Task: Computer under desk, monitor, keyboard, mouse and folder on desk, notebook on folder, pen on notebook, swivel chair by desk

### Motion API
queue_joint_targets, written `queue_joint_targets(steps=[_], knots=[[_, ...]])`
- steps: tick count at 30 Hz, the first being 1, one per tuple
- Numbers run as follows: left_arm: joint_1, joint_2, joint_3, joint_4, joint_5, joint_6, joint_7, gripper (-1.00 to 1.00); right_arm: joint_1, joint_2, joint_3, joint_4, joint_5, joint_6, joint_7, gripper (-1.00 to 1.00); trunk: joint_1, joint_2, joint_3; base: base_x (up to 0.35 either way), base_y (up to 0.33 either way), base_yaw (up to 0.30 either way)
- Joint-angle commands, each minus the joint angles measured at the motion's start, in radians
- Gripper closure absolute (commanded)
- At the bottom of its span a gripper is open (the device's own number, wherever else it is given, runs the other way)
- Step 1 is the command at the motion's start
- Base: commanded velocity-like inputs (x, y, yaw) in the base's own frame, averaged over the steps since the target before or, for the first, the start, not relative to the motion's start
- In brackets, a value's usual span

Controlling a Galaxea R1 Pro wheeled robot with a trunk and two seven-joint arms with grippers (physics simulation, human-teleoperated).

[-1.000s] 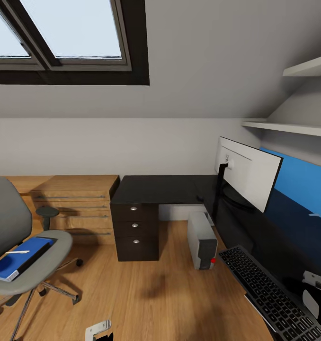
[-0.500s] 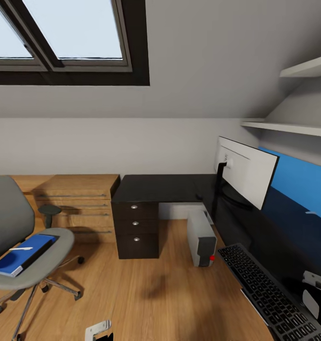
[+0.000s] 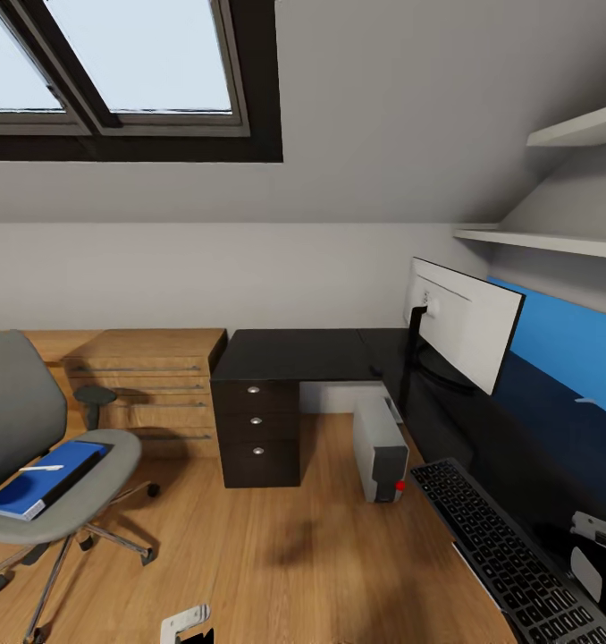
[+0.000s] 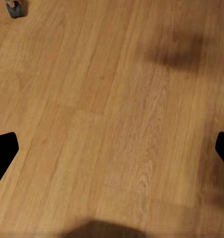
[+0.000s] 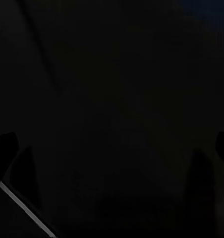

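The grey swivel chair [image 3: 35,465] stands at the left on the floor, apart from the desk. The blue folder [image 3: 42,478] lies on its seat with a thin white pen [image 3: 40,468] on top. The notebook I cannot make out; the mouse lies on the desk just left of the monitor's base. The black L-shaped desk [image 3: 294,353] carries the monitor [image 3: 464,322] and, at the near right, the keyboard [image 3: 509,555]. The grey computer [image 3: 381,450] stands on the floor under the desk. My left gripper [image 4: 112,148] hangs open over bare floor. My right gripper [image 5: 112,148] is open over the dark desk top.
A low oak chest [image 3: 147,385] stands against the back wall between chair and desk. White shelves [image 3: 553,240] hang above the desk's right wing. A chair castor [image 4: 14,9] shows in the left wrist view. Wooden floor [image 3: 285,555] stretches between chair and desk.
The whole head view has shifted slightly, so the camera moved. The chair, folder, desk items and both grippers keep their places.
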Motion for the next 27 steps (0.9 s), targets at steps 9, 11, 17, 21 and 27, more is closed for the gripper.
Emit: queue_joint_targets(steps=[9, 11, 17, 21, 27], knots=[[-0.001, 0.0, 0.005, 0.0, 0.001, -0.002, 0.0, -1.0, 0.0, 0.005, 0.002, 0.049, -0.001, -0.002, -0.002, -1.0, 0.0, -0.001, -0.001, -0.091, 0.0, 0.0], [-0.001, 0.0, 0.005, 0.0, 0.001, -0.003, 0.0, -1.0, 0.0, 0.005, 0.002, 0.049, -0.001, -0.002, -0.002, -1.0, 0.0, -0.001, -0.001, -0.014, 0.0, 0.0], [-0.001, 0.0, 0.005, 0.0, 0.001, -0.002, 0.0, -1.0, 0.0, 0.005, 0.002, 0.049, -0.001, -0.002, -0.002, -1.0, 0.0, -0.001, -0.001, -0.043, 0.0, 0.0], [-0.001, 0.0, 0.005, 0.0, 0.001, -0.002, 0.0, -1.0, 0.0, 0.005, 0.002, 0.049, -0.001, -0.002, -0.002, -1.0, 0.0, -0.001, -0.001, -0.161, 0.0, 0.0], [-0.001, 0.0, 0.005, 0.0, 0.001, -0.003, 0.0, -1.0, 0.0, 0.005, 0.002, 0.049, 0.0, -0.002, -0.002, -1.0, 0.0, -0.001, -0.001, -0.114, 0.0, 0.0]])
